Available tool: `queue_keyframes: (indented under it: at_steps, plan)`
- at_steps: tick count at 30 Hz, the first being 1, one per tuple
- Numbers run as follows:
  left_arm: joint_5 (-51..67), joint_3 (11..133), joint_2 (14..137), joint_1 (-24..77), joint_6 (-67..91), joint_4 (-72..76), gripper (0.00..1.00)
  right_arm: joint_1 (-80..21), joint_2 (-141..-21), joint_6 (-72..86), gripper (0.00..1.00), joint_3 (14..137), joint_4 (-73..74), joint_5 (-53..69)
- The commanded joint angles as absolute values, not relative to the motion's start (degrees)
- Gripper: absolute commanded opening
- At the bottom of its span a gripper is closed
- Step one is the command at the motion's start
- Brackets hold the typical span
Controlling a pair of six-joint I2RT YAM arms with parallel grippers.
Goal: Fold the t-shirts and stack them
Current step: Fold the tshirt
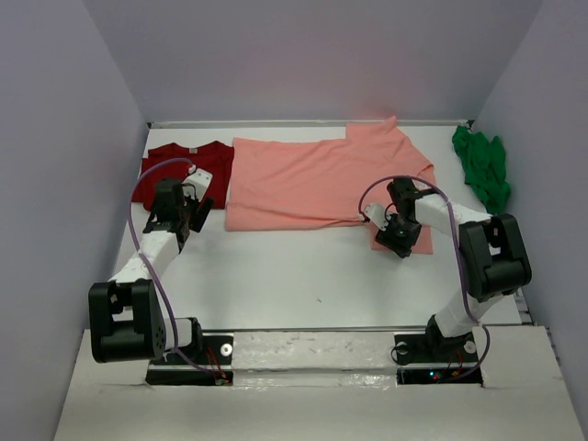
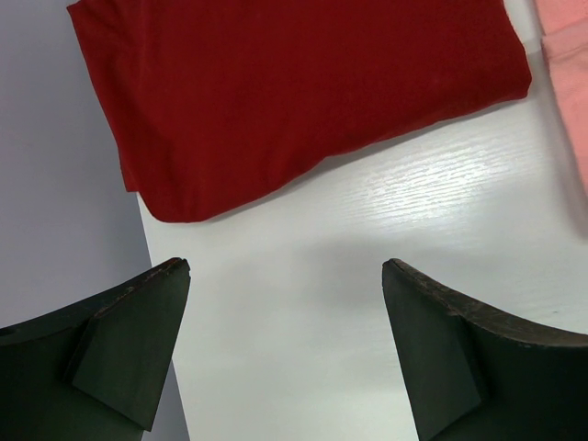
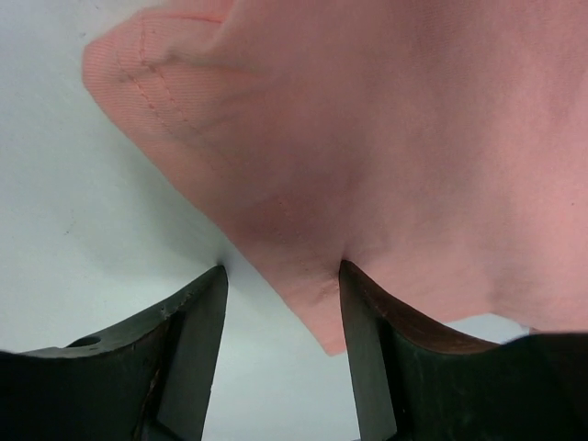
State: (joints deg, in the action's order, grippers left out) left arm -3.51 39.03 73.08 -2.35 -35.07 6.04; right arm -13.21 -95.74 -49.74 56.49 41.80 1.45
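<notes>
Top external: both arm bases sit at the near edge of the white desk point(image 1: 303, 276), left arm reaching up the left side, right arm bent in over the right side

Left fingers point(image 1: 188, 219) hang over bare desk just short of the dark red t-shirt point(image 1: 188, 158), not touching it. Left wrist view: left fingers point(image 2: 138, 349) spread wide open with nothing between them, only white desk point(image 2: 303, 322) underneath. The dark red shirt point(image 2: 303, 92) lies beyond the tips, its rounded corner near the desk's left edge by the wall, and a strip of salmon cloth point(image 2: 570, 92) shows at far right

Right fingers point(image 1: 401, 243) are down on the near right flap of the salmon-pink t-shirt point(image 1: 312, 179). Right wrist view: right fingers point(image 3: 363, 340) are parted and straddle the shirt's hem. The cloth point(image 3: 386, 138) touches the right-hand finger, and a sliver of desk point(image 3: 73, 230) shows between the cloth and the left-hand finger, so they are not clamped

Further back: the salmon-pink shirt is spread wide across the middle of the desk, one sleeve pointing at the back wall. The dark red shirt lies flat in the far left corner, just beside the salmon one, with its small neck label point(image 1: 191, 148) up. The bright green t-shirt point(image 1: 482, 165) is bunched up at the far right edge, close to the right arm's elbow
</notes>
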Motion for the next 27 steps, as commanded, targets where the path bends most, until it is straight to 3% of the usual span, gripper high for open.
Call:
queue_keyframes:
  at_steps: [1, 6, 11, 14, 18, 27]
  plan:
    - [-2.5, 41.5, 73.3, -2.5, -34.6, 6.5, 0.99, -13.8, -98.9, -49.0, 0.54, 56.6, 37.5, 1.8]
    - [-2.3, 41.7, 73.5, -2.3, -34.6, 6.3, 0.99, -13.8, -99.1, -48.4, 0.38, 56.3, 37.4, 1.1]
    - [-1.9, 41.7, 73.1, -2.0, -34.7, 5.9, 0.99, -13.8, -98.8, -48.3, 0.32, 56.4, 36.7, 0.3]
    - [-1.8, 41.7, 72.9, -1.9, -34.8, 5.7, 0.99, -13.8, -99.1, -48.0, 0.24, 57.0, 36.5, -0.4]
    - [-1.8, 41.7, 72.9, -1.7, -35.0, 5.6, 0.99, -13.8, -97.7, -47.8, 0.00, 58.3, 37.0, -2.7]
    - [-1.5, 42.1, 72.8, -1.1, -34.8, 5.4, 0.99, -13.8, -91.5, -47.0, 0.00, 63.5, 39.8, -4.4]
